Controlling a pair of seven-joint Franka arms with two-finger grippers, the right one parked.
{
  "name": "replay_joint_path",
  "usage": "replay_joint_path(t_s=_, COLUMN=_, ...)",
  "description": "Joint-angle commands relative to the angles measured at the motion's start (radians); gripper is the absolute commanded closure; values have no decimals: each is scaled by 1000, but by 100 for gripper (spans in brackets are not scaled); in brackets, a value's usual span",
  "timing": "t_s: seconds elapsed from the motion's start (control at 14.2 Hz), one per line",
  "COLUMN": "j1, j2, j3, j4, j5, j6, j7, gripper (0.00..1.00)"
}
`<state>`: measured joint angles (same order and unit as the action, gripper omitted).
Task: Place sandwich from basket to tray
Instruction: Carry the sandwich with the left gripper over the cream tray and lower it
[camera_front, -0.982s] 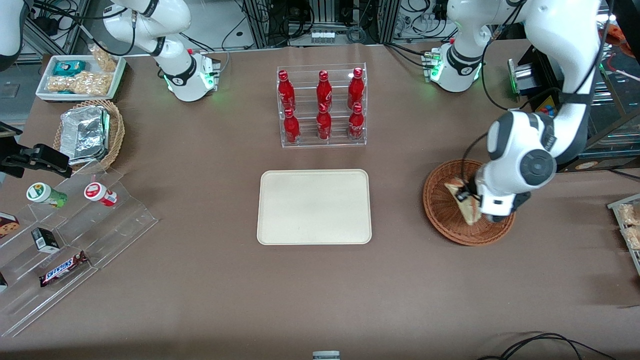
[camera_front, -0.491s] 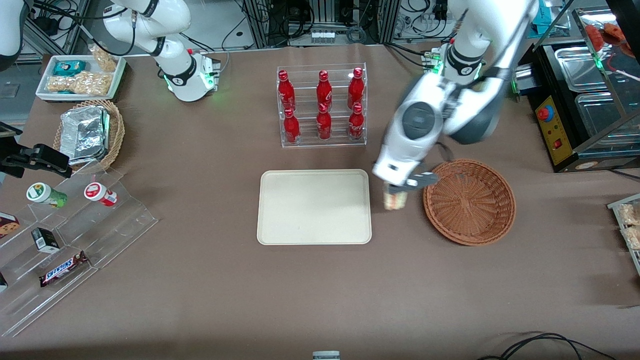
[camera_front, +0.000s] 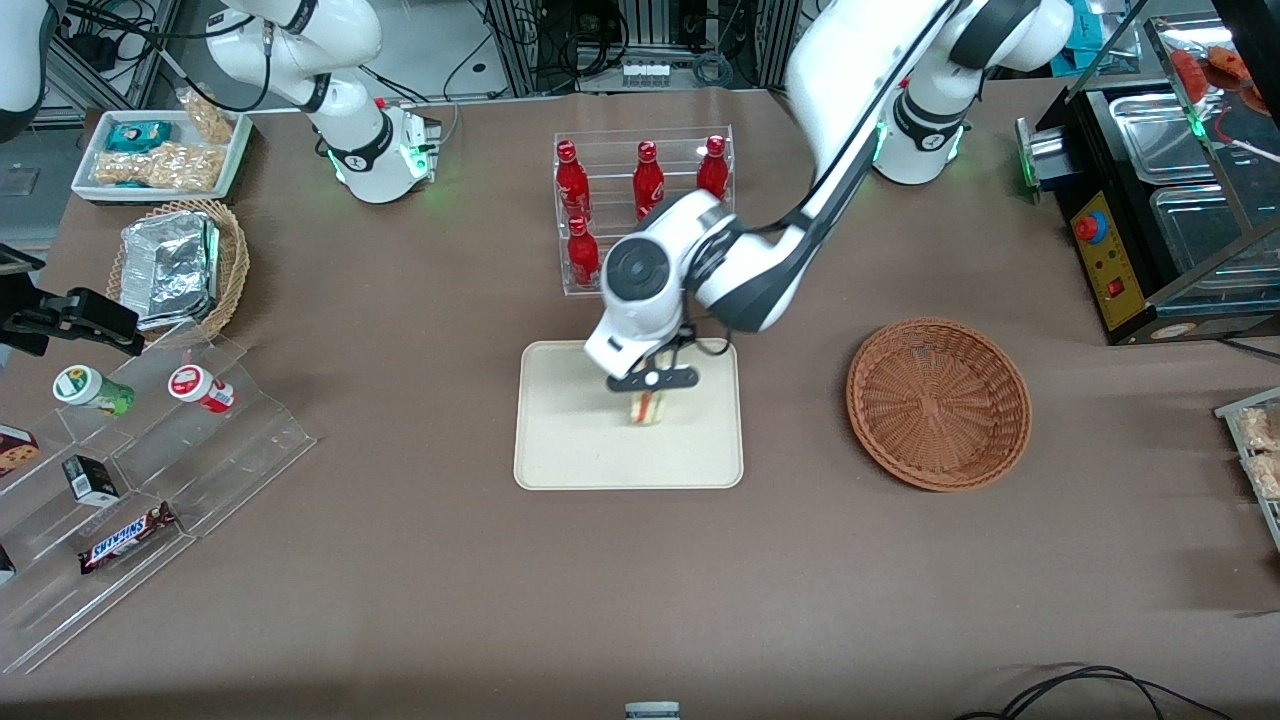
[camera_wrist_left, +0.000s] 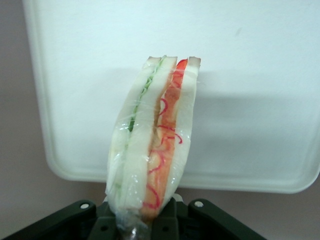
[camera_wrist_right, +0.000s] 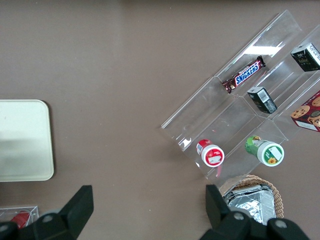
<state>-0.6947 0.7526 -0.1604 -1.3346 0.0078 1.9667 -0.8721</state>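
Brown covering runs across the whole worktop (camera_front: 400, 560) I am watching, with cabling and frames along its edge farthest from the front camera. My working arm reaches from its base down over the middle of the worktop. Largest of the loose things is the tray (camera_front: 560, 450), cream-beige with rounded corners, lying flat at the centre. Toward the working arm's end sits the basket (camera_front: 938, 404), reddish-brown wicker, well apart from the tray, and I see nothing in it. Farther from the front camera than the tray stands a clear rack of red bottles (camera_front: 578, 215), partly covered by my arm. Toward the parked arm's end lie a clear stepped stand (camera_front: 250, 440) holding small snacks, a paler wicker basket (camera_front: 232, 265) with a foil packet, and a white tray of snack bags (camera_front: 160, 155).

My hand (camera_front: 652, 385) hangs over the tray, and it is closed on the sandwich (camera_wrist_left: 152, 145), gripping it by one end. In the wrist view the wedge stands out from the hand with its layers showing edge-on: pale bread, green filling on one side, red-orange on the other, all under clear wrap. From the front view I see the sandwich (camera_front: 648, 407) over the tray's bare surface, roughly at its middle. I cannot tell whether it touches the tray.
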Motion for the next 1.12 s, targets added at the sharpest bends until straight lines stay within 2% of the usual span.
replay_joint_path(t_s=0.0, j1=-22, j2=118, j3=18, j4=152, j5=17, j6=-25, j7=-16, gripper=93)
replay_joint_path(t_s=0.14, j1=-20, j2=174, j3=21, j4=219, j5=20, j6=-11, j7=-97, gripper=90)
replay_joint_path(t_s=0.28, j1=-22, j2=211, j3=21, j4=261, j5=63, j6=10, j7=-178, gripper=88)
replay_joint_path(t_s=0.35, j1=-23, j2=211, j3=19, j4=259, j5=79, j6=12, j7=-182, gripper=80)
replay_joint_path(t_s=0.42, j1=-25, j2=215, j3=19, j4=259, j5=83, j6=15, j7=-183, gripper=53)
replay_joint_path(t_s=0.49, j1=-28, j2=217, j3=19, j4=258, j5=83, j6=26, j7=-194, gripper=5)
replay_joint_path(t_s=0.56, j1=-38, j2=214, j3=21, j4=258, j5=87, j6=29, j7=-214, gripper=0)
replay_joint_path(t_s=0.77, j1=-34, j2=164, j3=31, j4=259, j5=120, j6=-20, j7=-260, gripper=0)
replay_joint_path(t_s=0.91, j1=-2, j2=61, j3=41, j4=258, j5=107, j6=-136, j7=-252, gripper=0)
replay_joint_path(t_s=1.05, j1=84, j2=-66, j3=36, j4=255, j5=77, j6=-239, j7=-246, gripper=0)
